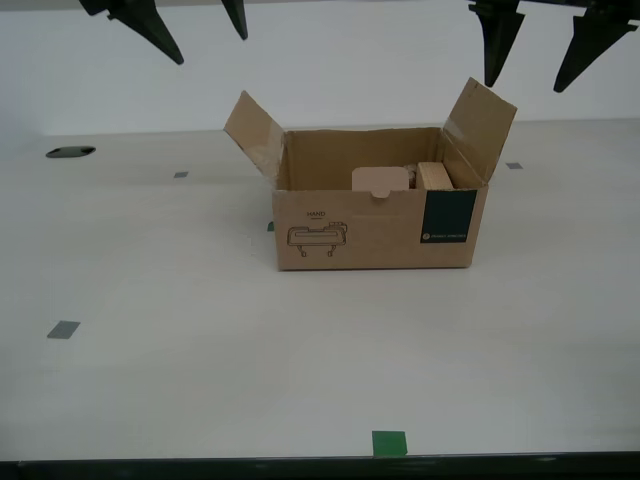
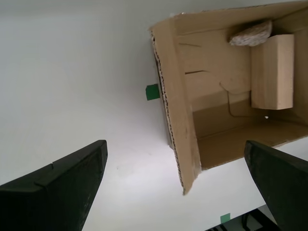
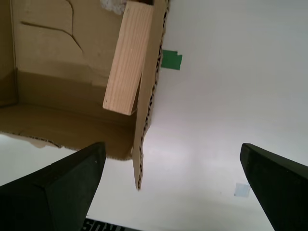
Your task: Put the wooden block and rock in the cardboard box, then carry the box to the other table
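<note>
Cardboard is what counts now: the box (image 1: pixel 375 235) sits mid-table, just right of centre in the exterior view, with its long axis running across that view from left to right. Both loads are already inside. The block (image 1: pixel 434 176) stands against the short wall at the exterior view's right end, and the rock (image 2: pixel 250 33) lies just beside it, as the second wrist view shows.

My first gripper (image 1: pixel 540 45) hangs at the upper right of the exterior view, above and a little outside the raised right flap (image 1: pixel 480 120). Its jaws are spread wide and hold nothing. My second gripper (image 1: pixel 190 25) hangs at the upper left, above and a little outside the left flap (image 1: pixel 252 130), also spread and empty.

So each gripper has one short end of the box below it and slightly inward. I judge loading done and the lift next. Each arm would need to come down and in toward its own end wall. The block's weight sits at the first gripper's end, so the box may tip that way. The table (image 1: pixel 150 380) around the box carries only tape marks.
</note>
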You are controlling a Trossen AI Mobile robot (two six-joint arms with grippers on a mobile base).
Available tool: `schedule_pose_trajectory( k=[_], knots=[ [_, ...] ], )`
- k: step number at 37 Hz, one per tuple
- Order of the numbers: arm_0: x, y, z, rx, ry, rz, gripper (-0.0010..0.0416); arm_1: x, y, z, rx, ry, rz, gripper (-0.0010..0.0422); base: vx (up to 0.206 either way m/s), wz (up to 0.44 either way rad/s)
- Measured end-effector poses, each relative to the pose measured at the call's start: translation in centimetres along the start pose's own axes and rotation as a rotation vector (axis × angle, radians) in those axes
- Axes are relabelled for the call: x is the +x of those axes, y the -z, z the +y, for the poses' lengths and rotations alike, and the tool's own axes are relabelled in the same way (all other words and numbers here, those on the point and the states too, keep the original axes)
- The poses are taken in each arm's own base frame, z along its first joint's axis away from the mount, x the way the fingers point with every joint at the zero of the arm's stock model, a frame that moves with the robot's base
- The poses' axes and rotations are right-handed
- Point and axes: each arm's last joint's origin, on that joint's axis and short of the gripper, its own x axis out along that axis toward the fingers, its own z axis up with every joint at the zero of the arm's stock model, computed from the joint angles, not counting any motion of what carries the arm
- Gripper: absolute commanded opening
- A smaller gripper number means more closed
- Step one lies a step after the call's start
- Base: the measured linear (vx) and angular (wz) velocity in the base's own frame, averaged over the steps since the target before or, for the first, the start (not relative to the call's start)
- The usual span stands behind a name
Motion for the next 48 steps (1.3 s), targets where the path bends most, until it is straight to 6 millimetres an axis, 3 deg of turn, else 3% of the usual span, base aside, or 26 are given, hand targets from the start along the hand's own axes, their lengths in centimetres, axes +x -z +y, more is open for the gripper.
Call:
schedule_pose_trajectory(
  k=[17,28,37,41,48],
  knots=[
    [3.7,-2.4,0.2,-0.02,-0.115,-0.013,0.0389,4.4,-1.7,0.7,0.001,0.002,-0.009,0.0389,0.0,0.0],
    [7.8,-3.4,-0.2,-0.005,-0.107,0.077,0.0389,7.0,-1.2,1.4,-0.036,0.011,-0.038,0.0389,0.0,0.0],
    [7.9,-3.4,0.0,-0.013,-0.116,0.076,0.039,9.6,-0.1,1.7,-0.055,0.021,-0.035,0.0389,0.0,0.0],
    [7.9,-3.5,0.0,-0.019,-0.119,0.068,0.039,10.9,0.2,1.7,-0.079,0.113,-0.051,0.0389,0.0,0.0],
    [7.9,-3.4,0.2,-0.022,-0.119,0.069,0.0388,11.4,0.2,1.5,-0.091,0.165,-0.069,0.0389,0.0,0.0]
  ],
)
